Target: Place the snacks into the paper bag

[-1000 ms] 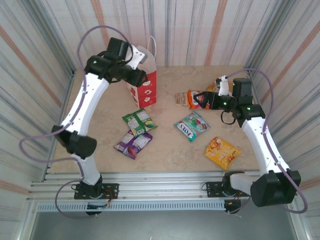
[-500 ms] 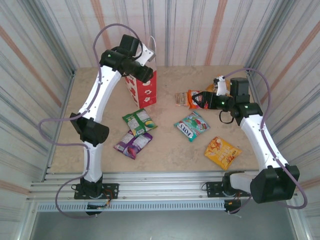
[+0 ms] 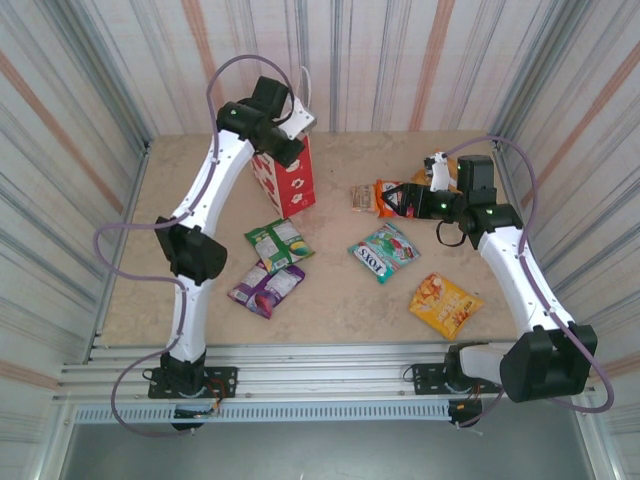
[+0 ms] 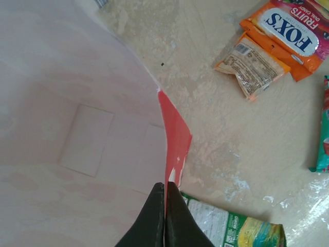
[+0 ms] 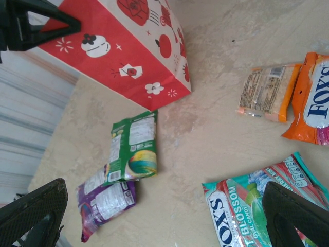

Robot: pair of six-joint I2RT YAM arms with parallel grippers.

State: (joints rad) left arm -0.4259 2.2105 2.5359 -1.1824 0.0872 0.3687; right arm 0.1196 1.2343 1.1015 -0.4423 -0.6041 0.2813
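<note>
Paper bag [image 3: 292,185], white above a red fruit-printed base; left gripper [image 4: 165,188] pinches its edge, right gripper [image 5: 164,188] spread.

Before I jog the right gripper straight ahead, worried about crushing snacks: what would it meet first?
Likely bare table between the green packet and the teal FOX'S packet; the right gripper is open, and depth is unclear.

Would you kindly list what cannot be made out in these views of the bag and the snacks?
Inside of the paper bag: top view, the left gripper, shut on its rim, and its arm cover the mouth; the left wrist view shows no snack inside.
The orange-red packet: top view, partly under the open right gripper.
The teal packet: left wrist view, cut by the right edge.
</note>
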